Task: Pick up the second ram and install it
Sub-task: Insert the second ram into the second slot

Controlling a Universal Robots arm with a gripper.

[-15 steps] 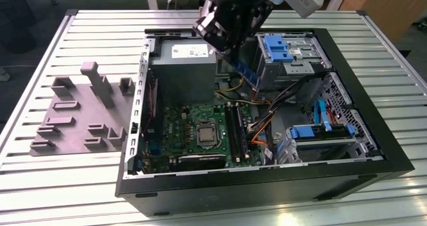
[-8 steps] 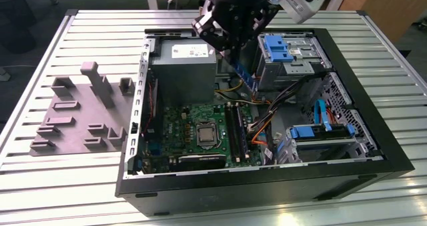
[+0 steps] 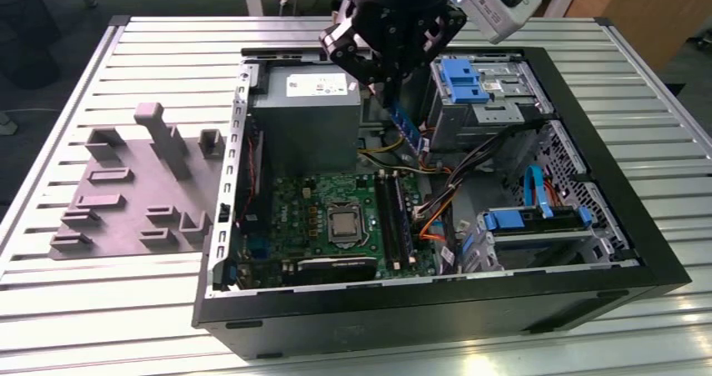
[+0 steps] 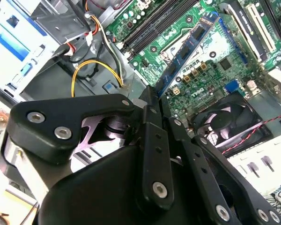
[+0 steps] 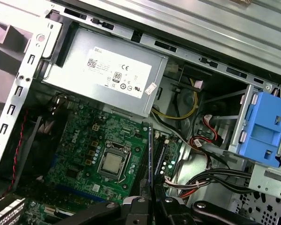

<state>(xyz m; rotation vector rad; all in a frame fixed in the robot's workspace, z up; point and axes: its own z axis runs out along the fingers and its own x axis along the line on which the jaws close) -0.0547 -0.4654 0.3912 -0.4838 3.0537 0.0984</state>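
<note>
The gripper (image 3: 392, 82) hangs over the open computer case (image 3: 623, 251) in the exterior view, its black fingers (image 3: 353, 56) clenched on the second ram (image 3: 409, 132). The ram is a thin blue strip that hangs down from the fingertips, tilted, above the motherboard (image 3: 323, 194) and to the right of the grey power supply (image 3: 306, 109). It is in the air, apart from the black memory slots (image 3: 392, 213) that run along the board just beside the processor socket (image 3: 343, 223).

In the second wrist view the ram (image 4: 189, 49) runs out from between the closed fingers (image 4: 152, 126) over the green board, its chips in a row along the strip, with a black fan (image 4: 225, 123) close by. In the first wrist view the ram (image 5: 151, 154) is seen edge-on as a thin dark line rising from the fingertips, over the slots beside the processor socket (image 5: 113, 162).

On the slatted worktop (image 3: 112, 309), toward the exterior view's left of the case, lies a grey fixture tray (image 3: 133, 197) with raised blocks. Blue drive brackets (image 3: 465, 80) sit at the far side of the case, and bundles of coloured cables (image 3: 439, 213) cross its middle.
</note>
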